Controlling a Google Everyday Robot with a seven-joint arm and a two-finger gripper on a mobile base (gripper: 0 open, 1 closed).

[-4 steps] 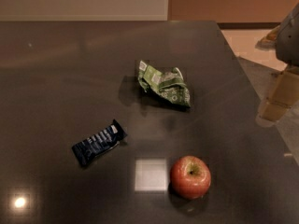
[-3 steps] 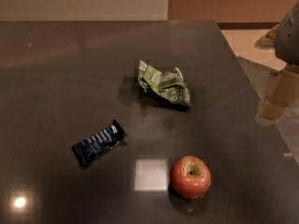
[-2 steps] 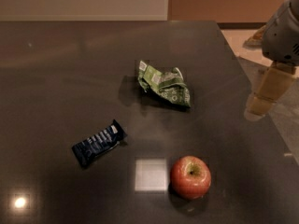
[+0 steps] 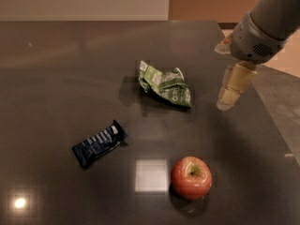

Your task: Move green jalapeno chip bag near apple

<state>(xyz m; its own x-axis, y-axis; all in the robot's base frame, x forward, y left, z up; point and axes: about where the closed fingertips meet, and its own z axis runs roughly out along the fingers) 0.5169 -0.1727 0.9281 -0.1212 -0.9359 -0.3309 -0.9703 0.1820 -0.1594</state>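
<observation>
The green jalapeno chip bag [image 4: 165, 84] lies crumpled near the middle of the dark table [image 4: 56, 69], its foil light and dark green with white print (creased all over). The apple [image 4: 191, 177], red with a yellow-green stem patch, sits well apart toward the near edge. The gripper [image 4: 228, 97] hangs beside the bag, apart from it; it is fully open.
</observation>
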